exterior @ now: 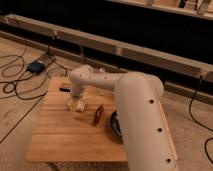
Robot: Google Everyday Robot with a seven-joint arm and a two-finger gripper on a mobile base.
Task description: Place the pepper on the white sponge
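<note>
Gripper (76, 96): directly over the white sponge (76, 105), close above its top; part open; whether it holds anything cannot be told
Pepper (98, 114): on the table (60, 137), just right of the white sponge, not touching it
Bowl (114, 126): right of the white sponge, beyond the pepper; partly hidden by the arm (142, 120)
Black object (64, 89): just behind and left of the white sponge

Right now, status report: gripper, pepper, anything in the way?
Gripper low over the white sponge. Pepper on the table right of the sponge, not on it. Dark bowl just right of the pepper, half hidden by arm.
</note>
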